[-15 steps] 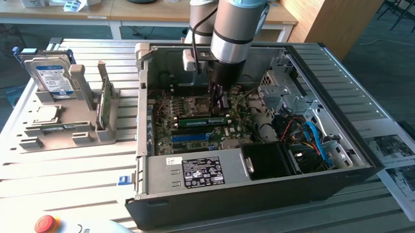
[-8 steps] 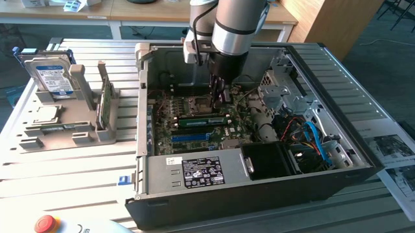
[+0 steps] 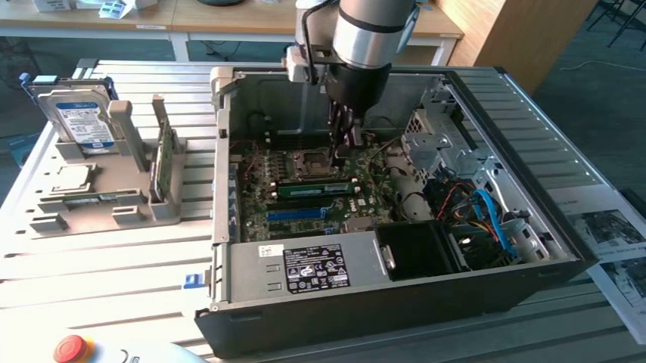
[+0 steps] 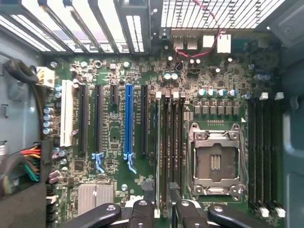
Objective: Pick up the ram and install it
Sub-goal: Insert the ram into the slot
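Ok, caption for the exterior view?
Open gripper over the green motherboard in an open black computer case, narrow green ram stick slotted nearby.

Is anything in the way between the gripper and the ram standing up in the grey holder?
Yes. The gripper is open inside the computer case, and the ram stands outside it on the exterior view's left. The case's side wall stands between them.

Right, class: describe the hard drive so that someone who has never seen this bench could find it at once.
Start at the open computer case; to the exterior view's left of it sits a grey holder. The hard drive stands upright at its far end. It is the silver slab with a blue label, unlike the thin green board beside it.
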`<state>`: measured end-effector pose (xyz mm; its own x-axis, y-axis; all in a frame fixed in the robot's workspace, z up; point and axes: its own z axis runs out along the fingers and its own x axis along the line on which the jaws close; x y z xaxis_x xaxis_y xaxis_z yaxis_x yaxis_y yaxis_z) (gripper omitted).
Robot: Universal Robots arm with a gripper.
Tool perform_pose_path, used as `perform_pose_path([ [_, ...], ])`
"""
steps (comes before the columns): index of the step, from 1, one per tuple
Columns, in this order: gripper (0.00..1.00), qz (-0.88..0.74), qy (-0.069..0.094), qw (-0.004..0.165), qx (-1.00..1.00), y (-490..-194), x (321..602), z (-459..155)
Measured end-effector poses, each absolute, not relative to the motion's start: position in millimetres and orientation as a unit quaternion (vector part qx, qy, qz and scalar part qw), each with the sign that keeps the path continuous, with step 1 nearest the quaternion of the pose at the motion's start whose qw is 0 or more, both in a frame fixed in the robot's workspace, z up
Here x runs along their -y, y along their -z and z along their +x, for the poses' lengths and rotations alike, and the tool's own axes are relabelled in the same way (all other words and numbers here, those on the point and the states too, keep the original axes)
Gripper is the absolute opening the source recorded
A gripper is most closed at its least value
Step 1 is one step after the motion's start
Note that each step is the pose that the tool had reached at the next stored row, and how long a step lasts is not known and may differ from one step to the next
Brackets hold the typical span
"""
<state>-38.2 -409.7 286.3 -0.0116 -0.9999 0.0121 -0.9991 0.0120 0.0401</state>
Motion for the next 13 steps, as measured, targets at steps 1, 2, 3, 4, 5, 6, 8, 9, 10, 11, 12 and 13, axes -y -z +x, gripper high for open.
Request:
perform_pose_path([
  [1, 0.25, 0.703, 0.01, 0.018, 0.711, -288.9, 409.7, -38.1],
  [2, 0.25, 0.703, 0.01, 0.018, 0.711, -291.6, 409.7, -38.1],
  [3, 0.25, 0.703, 0.01, 0.019, 0.711, -294.5, 409.7, -38.1],
  [4, 0.25, 0.703, 0.01, 0.019, 0.711, -297.3, 409.7, -38.0],
  [5, 0.25, 0.703, 0.01, 0.019, 0.711, -300.2, 409.7, -38.0],
  [6, 0.25, 0.703, 0.01, 0.019, 0.711, -303.0, 409.7, -38.0],
  [8, 0.25, 0.703, 0.009, 0.019, 0.711, -308.7, 409.7, -37.9],
  [9, 0.25, 0.703, 0.009, 0.019, 0.711, -311.7, 409.7, -37.9],
  [10, 0.25, 0.703, 0.009, 0.019, 0.711, -314.4, 409.7, -37.8],
  [11, 0.25, 0.703, 0.009, 0.019, 0.711, -317.2, 409.7, -37.8],
  [12, 0.25, 0.703, 0.009, 0.019, 0.711, -319.8, 409.7, -37.8],
  [13, 0.25, 0.703, 0.009, 0.019, 0.711, -322.4, 409.8, -37.8],
])
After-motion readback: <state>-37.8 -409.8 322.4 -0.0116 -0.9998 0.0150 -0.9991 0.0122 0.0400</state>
